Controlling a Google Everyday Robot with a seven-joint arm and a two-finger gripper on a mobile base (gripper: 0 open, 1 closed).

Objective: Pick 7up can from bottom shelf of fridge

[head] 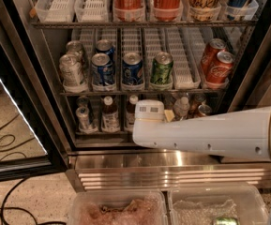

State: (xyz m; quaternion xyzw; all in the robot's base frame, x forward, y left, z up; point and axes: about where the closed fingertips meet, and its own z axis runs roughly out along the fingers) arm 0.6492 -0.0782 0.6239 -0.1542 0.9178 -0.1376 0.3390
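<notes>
Nearest the camera, two clear tubs are seen: the left tub [121, 194] is filled with brownish crumpled matter, the right tub [247, 196] with clear crinkled material and a green can [225, 221]. Beyond them, at the fridge [125, 163], the white arm [205, 135] is stretched in from the right. The end effector [149, 110] is held at the front of the bottom shelf [97, 132]. It is open.

The 7up can [181, 108] is not made out; the pale one just right of the end effector is a clear bottle, with small bottles [109, 115] further left. The can should be taken squarely and drawn straight out under the middle rack [125, 92], where silver, blue, green and red cans are kept in white lanes.
</notes>
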